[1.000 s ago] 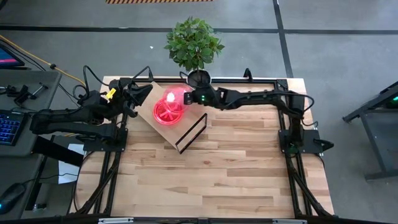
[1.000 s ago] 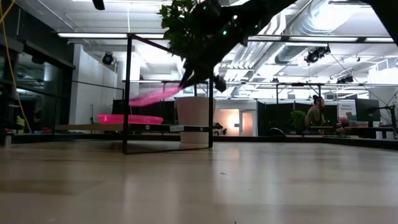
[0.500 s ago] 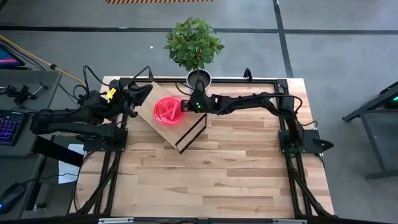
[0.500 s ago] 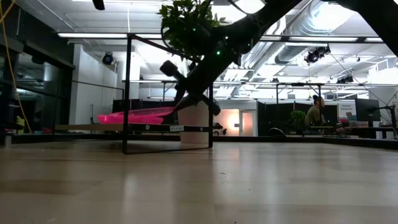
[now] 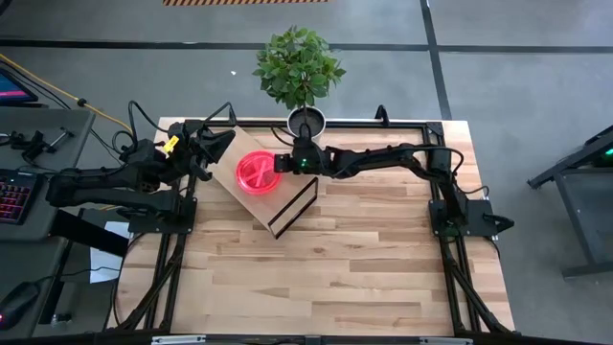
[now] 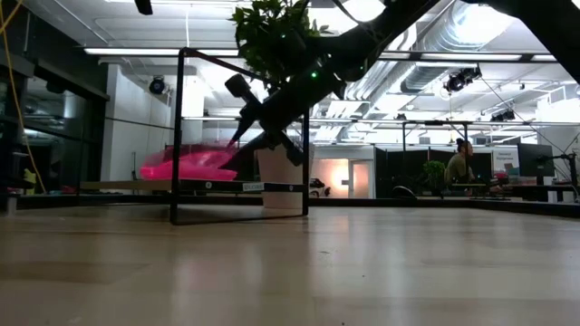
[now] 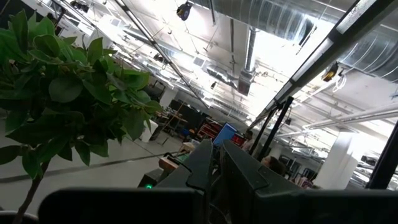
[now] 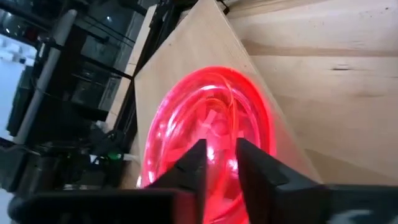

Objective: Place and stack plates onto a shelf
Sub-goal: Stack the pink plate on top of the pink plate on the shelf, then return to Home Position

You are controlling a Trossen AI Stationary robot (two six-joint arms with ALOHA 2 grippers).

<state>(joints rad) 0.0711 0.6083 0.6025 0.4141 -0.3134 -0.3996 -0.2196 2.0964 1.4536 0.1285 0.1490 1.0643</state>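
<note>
Right tool [image 5: 280,163] at plates [image 5: 255,172] on shelf [image 5: 271,206]

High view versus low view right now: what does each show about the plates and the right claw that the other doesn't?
Only the high view shows the plates as a round pile on the shelf, with the left claw waiting at the board's far-left edge. Only the low view shows the shelf's wire leg holding the board above the table, and a person seated in the room behind. Both show the right claw at the plates' edge and the potted plant.
</note>
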